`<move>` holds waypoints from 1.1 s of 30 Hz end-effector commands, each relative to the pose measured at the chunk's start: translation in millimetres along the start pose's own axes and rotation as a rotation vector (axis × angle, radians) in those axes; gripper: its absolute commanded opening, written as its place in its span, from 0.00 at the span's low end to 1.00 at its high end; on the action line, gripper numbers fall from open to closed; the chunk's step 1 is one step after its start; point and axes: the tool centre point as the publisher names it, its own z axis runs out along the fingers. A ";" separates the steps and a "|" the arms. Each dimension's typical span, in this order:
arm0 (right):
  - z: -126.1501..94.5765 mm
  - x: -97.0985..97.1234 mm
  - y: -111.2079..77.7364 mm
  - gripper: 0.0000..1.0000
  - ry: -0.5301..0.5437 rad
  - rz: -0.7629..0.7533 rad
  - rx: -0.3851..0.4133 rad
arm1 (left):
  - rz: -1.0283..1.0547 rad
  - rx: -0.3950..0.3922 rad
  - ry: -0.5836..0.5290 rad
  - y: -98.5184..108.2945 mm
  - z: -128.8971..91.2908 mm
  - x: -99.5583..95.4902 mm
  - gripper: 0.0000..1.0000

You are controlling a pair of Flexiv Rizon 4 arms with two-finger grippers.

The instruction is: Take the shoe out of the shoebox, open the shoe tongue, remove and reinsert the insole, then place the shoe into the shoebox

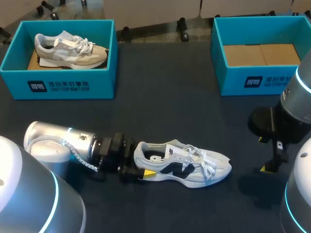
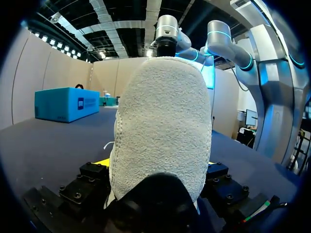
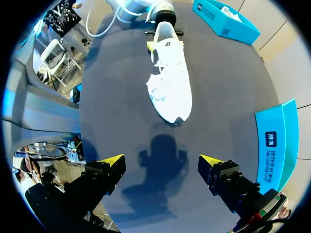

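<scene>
the left gripper [image 1: 140,169] is clamped on the heel of the white shoe [image 1: 189,165] on the table [image 1: 170,111]. the right gripper [image 3: 162,162] has its fingers wide apart, with the toe ahead of it.

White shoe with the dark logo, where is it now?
In the head view, the white shoe lies near the middle of the table, its heel in the left hand.

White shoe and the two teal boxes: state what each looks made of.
White shoe: textile upper, it seems; heel shows nubby, matte, towel-like pile. Left teal box, right teal box: probably cardboard; matte printed walls, plain brown board inside.
</scene>
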 end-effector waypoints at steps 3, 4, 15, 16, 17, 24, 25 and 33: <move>2.4 -18.3 43.6 1.00 0.113 0.242 0.101 | -0.001 -0.002 0.000 4.6 0.8 -2.2 0.00; 2.8 -20.9 48.8 1.00 0.168 0.358 0.105 | -0.001 -0.002 0.000 4.6 0.8 -2.2 0.00; -9.8 -27.6 92.0 1.00 0.106 0.763 0.017 | -0.001 -0.002 0.000 4.6 0.8 -2.2 0.00; -9.8 -27.6 92.0 1.00 0.106 0.763 0.017 | -0.001 -0.002 0.000 4.6 0.8 -2.2 0.00; -9.8 -27.6 92.0 1.00 0.106 0.763 0.017 | -0.001 -0.002 0.000 4.6 0.8 -2.2 0.00; -9.8 -27.6 92.0 1.00 0.106 0.763 0.017 | -0.001 -0.002 0.000 4.6 0.8 -2.2 0.00; -9.8 -27.6 92.0 1.00 0.106 0.763 0.017 | -0.001 -0.002 0.000 4.6 0.8 -2.2 0.00; 6.3 -32.0 172.6 1.00 0.122 1.071 0.202 | -0.001 -0.002 0.000 4.6 0.8 -2.2 0.00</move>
